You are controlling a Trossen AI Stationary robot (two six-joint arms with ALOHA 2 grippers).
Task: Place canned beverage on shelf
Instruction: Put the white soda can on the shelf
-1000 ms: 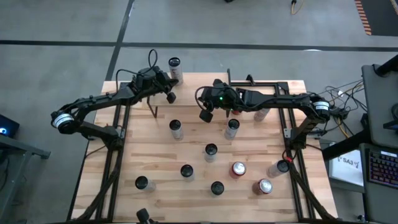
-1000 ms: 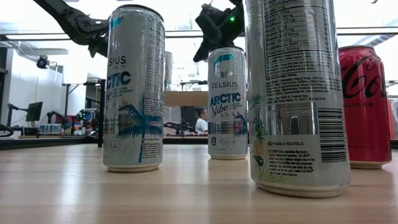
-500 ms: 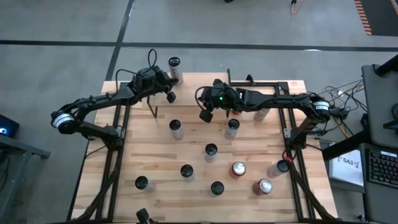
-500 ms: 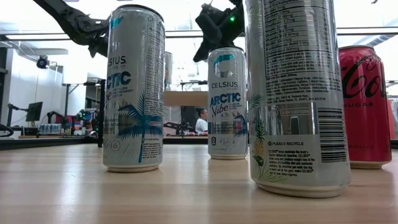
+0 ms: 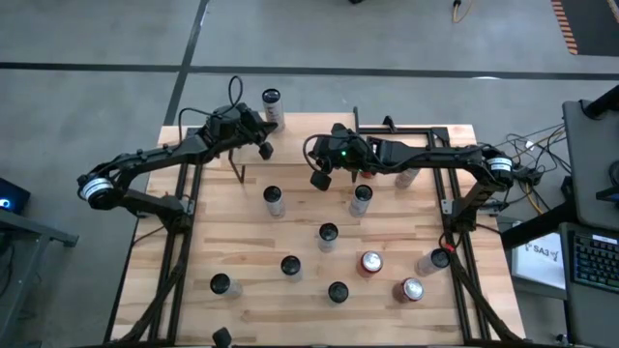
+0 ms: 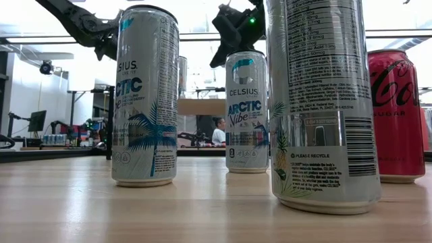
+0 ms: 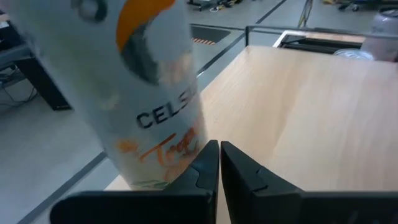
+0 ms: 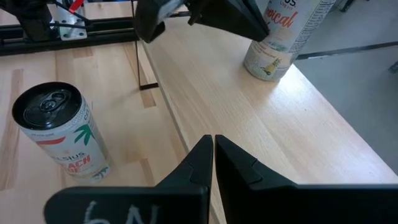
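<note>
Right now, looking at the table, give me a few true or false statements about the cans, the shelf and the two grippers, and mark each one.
1. One can stands on the shelf. True.
2. The left gripper holds a can. False: it is shut on nothing, beside the shelf can.
3. The right gripper is wide open. False: it is shut.
4. Two red cans stand on the table. True.
5. Every can lies on its side. False: they stand upright.

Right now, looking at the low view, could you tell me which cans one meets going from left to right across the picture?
Celsius Arctic Vibe can → smaller, farther Celsius Arctic Vibe can → large near can showing its barcode side → red cola can.
</note>
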